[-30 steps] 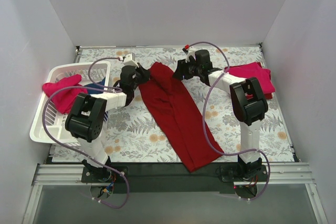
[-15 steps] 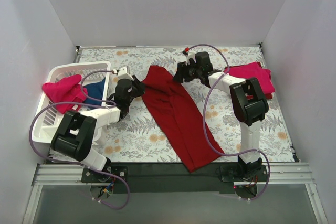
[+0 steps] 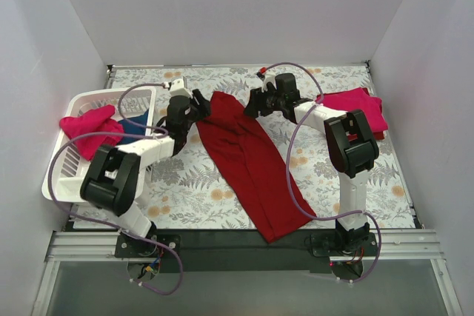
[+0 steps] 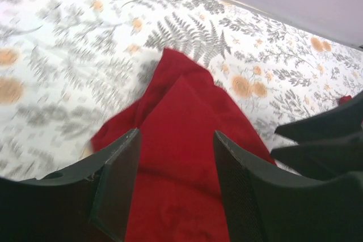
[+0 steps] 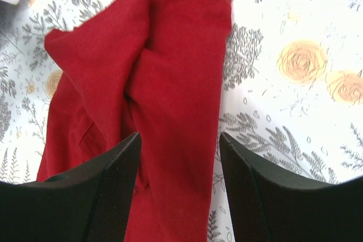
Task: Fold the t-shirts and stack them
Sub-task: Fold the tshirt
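A large dark red t-shirt (image 3: 248,157) lies on the table as a long narrow strip, running from the far middle to the near edge. My left gripper (image 3: 202,103) hovers open at the strip's far left corner, with red cloth (image 4: 176,117) below its jaws and nothing between them. My right gripper (image 3: 249,103) stands open over the far right corner (image 5: 170,77), also empty. A pinkish-red t-shirt (image 3: 89,127) hangs over the basket's rim, with a navy blue one (image 3: 135,125) inside. Another pinkish-red t-shirt (image 3: 359,107) lies folded at the far right.
The white slatted basket (image 3: 70,175) stands at the table's left edge. The floral tablecloth (image 3: 185,183) shows on both sides of the red strip. White walls close in the back and sides. Purple cables loop off both arms.
My left gripper has gone from shut to open and let go of the dark red shirt's far left corner, after dipping nearer and coming back. The right gripper has barely moved.
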Tool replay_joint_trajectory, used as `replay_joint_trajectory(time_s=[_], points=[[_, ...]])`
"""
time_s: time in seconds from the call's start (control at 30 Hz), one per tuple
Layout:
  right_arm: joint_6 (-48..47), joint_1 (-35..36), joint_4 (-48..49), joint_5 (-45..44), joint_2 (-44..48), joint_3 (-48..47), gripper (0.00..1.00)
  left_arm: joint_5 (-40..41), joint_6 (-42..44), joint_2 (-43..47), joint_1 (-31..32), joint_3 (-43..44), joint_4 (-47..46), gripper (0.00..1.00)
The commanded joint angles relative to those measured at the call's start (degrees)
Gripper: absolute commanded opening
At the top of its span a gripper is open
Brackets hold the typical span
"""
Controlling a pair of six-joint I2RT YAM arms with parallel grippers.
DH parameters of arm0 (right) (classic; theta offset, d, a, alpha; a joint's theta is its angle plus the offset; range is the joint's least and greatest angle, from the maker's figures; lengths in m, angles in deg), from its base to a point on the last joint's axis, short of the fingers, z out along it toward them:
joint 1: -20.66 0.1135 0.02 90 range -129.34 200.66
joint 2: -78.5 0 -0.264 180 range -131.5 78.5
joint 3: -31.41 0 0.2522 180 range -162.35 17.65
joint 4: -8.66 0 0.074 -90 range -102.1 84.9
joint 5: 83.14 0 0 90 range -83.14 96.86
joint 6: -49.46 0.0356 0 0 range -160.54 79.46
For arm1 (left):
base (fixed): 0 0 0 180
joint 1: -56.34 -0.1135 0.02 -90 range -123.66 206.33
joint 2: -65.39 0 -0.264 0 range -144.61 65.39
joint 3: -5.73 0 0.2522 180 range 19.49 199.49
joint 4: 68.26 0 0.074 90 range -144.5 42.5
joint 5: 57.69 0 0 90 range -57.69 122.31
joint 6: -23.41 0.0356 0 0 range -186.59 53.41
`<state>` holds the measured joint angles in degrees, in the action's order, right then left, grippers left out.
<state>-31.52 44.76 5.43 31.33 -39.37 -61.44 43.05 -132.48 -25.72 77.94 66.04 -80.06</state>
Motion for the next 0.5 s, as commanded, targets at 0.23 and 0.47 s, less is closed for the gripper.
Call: replay_joint_trajectory(time_s=[0.23, 0.47], points=[[-1.6, 0.0, 0.2, 2.0, -2.7, -7.0, 0.52, -9.5, 6.5, -20.0, 0.1, 20.0, 2.6, 0.59], [-2.2, 0.0, 0.1, 1.7, -4.2, -7.3, 0.52, -8.6, 5.6, -25.3, 0.1, 25.1, 4.7, 0.60]])
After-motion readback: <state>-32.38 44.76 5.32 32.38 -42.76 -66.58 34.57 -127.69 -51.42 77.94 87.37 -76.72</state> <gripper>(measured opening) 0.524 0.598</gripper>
